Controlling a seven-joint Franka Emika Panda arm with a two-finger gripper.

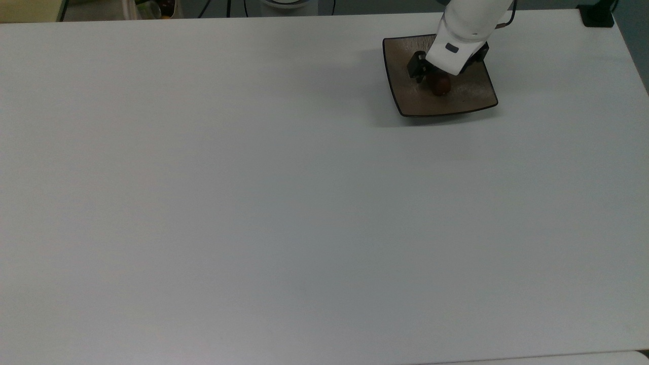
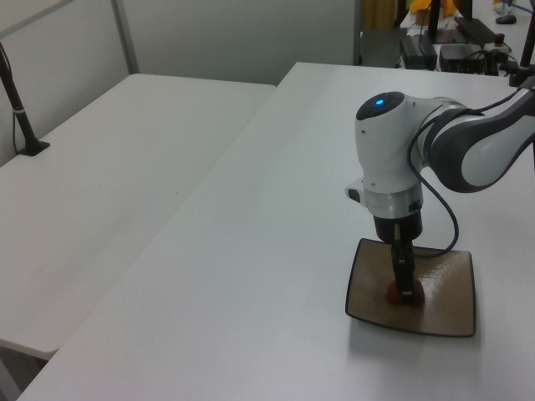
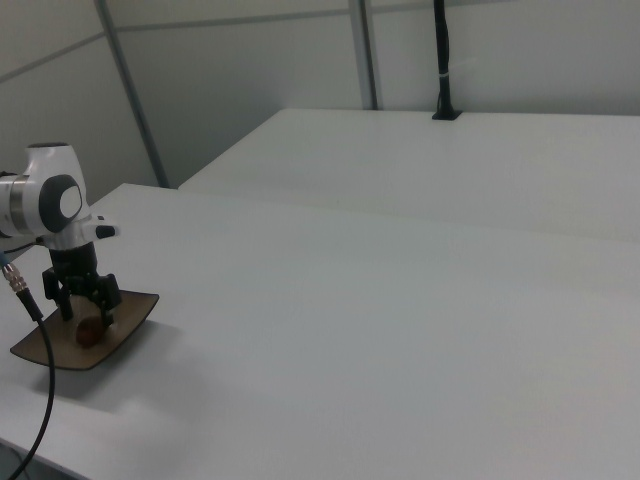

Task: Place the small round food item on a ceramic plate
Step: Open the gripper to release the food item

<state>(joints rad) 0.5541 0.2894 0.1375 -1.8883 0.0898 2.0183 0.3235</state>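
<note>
The small round food item (image 1: pixel 441 86), a dark reddish-brown lump, rests in the dipped centre of the square brown ceramic plate (image 1: pixel 471 97). My gripper (image 1: pixel 439 76) hangs just above the plate, open, its black fingers (image 3: pixel 108 304) spread to either side of the lump (image 3: pixel 90 333) and apart from it. In the left view the fingers (image 2: pixel 405 271) stand edge-on in front of the food item (image 2: pixel 392 292) on the plate (image 2: pixel 451 311). The right view has the plate (image 3: pixel 40 352) at its left edge with the gripper (image 3: pixel 88 314) over it.
The plate sits near the far right part of the white table (image 1: pixel 253 203) in the top view. A second white table (image 2: pixel 100 184) adjoins on the left view's left. A black cable (image 3: pixel 35 420) trails from the arm. Clutter (image 1: pixel 152 7) lies beyond the table's far edge.
</note>
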